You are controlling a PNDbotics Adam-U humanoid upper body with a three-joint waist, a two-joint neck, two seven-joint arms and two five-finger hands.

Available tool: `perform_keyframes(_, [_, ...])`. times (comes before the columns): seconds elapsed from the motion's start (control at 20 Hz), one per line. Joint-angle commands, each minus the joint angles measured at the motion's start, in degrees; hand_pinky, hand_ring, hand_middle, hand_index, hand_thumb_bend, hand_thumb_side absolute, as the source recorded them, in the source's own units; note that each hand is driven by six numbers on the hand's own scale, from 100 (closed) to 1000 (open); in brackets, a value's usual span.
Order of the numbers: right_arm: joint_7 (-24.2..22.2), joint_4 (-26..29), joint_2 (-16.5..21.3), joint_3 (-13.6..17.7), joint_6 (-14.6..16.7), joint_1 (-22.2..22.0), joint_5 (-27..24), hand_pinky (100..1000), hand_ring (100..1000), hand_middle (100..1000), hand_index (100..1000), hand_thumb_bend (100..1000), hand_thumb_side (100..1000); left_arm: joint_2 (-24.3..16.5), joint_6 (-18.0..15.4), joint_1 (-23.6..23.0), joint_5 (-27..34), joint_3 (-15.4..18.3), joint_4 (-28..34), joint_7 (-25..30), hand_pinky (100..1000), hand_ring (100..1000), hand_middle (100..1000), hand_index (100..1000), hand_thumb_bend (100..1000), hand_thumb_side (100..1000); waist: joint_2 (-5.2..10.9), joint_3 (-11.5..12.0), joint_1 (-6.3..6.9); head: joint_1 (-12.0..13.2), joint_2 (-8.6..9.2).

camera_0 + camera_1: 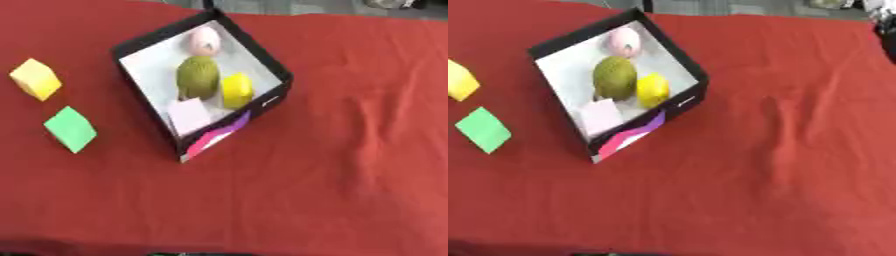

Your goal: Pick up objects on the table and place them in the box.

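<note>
Box, black-walled with a white floor, sits askew toward the far left of the red-covered table in the left eye view. Inside lie 4 items: a pink ball at the far corner, an olive-green round fruit in the middle, a yellow piece just beside it, and a pale pink block at the near corner. Outside, by the table's left edge, rest a yellow cube and, nearer, a green cube.

Right eye view repeats the scene, shifted left. Only part of one robot hand appears, at the upper right edge of the right eye view, so the hands' state cannot be told.
</note>
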State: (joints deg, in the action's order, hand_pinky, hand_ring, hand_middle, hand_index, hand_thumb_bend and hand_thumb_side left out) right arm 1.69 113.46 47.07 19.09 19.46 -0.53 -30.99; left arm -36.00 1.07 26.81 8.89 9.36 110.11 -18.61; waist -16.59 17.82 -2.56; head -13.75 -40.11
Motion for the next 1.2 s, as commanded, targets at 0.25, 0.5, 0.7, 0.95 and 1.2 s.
perform_keyframes(0.25, [1.6,1.1,-4.4,1.2,-3.4,-0.4,4.1,925,816,766,969,100,601,-11.1,-1.8,6.2,1.1,-1.0,-14.2,9.0,741,926,771,853,100,643,0.16,-0.9,1.16,1.3,1.47])
perform_keyframes(0.5, [0.3,1.1,-6.3,0.4,-5.5,-0.3,5.9,927,812,761,966,100,607,-18.9,-5.4,11.7,-5.0,-5.6,-24.6,22.6,822,990,839,905,100,627,0.03,-1.5,2.13,1.8,1.13])
perform_keyframes(0.7, [0.1,1.1,-5.2,-0.1,-5.6,0.7,5.6,925,811,759,960,100,628,-21.6,-7.0,15.4,-9.5,-10.4,-31.9,35.6,869,1000,849,875,100,683,0.15,-2.0,2.58,2.4,0.87])
perform_keyframes(0.95, [0.1,1.1,-3.3,-0.3,-5.5,1.6,4.1,926,813,763,961,100,593,-22.7,-13.9,19.8,-15.9,-15.2,-35.6,51.3,897,996,849,878,344,471,0.24,-2.2,2.77,2.6,1.02])
perform_keyframes(1.2, [-0.5,1.1,-3.2,-0.4,-6.2,1.5,4.4,927,811,761,958,100,588,-22.1,-22.3,22.7,-23.9,-17.8,-36.8,56.4,908,975,843,871,520,380,0.13,-2.3,2.73,3.8,1.21])
